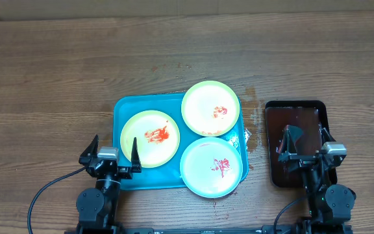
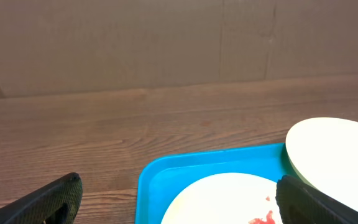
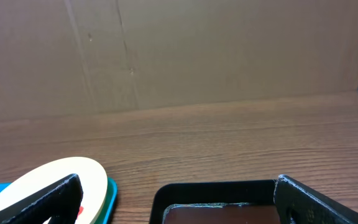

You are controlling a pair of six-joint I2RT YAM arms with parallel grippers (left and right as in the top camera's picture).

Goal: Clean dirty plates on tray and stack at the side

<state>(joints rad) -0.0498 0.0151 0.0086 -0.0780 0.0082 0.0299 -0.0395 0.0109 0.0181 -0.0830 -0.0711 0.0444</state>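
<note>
The turquoise tray (image 1: 126, 106) holds three plates, each smeared with red sauce: yellow (image 1: 149, 138) at left, light green (image 1: 210, 108) at back right, light blue (image 1: 213, 166) at front right, overhanging the tray's front edge. My left gripper (image 1: 115, 142) hovers open over the tray's front-left corner, empty. In the left wrist view the gripper (image 2: 179, 200) spans the yellow plate (image 2: 229, 199), with the green plate (image 2: 334, 149) to its right. My right gripper (image 1: 307, 133) stands open and empty over the dark tray, apart from the plates.
A smaller dark brown-black tray (image 1: 294, 104) sits right of the turquoise tray, below the open right fingers. Wet spots (image 1: 252, 97) mark the wood between the trays. A cardboard wall (image 2: 166, 43) backs the wooden table.
</note>
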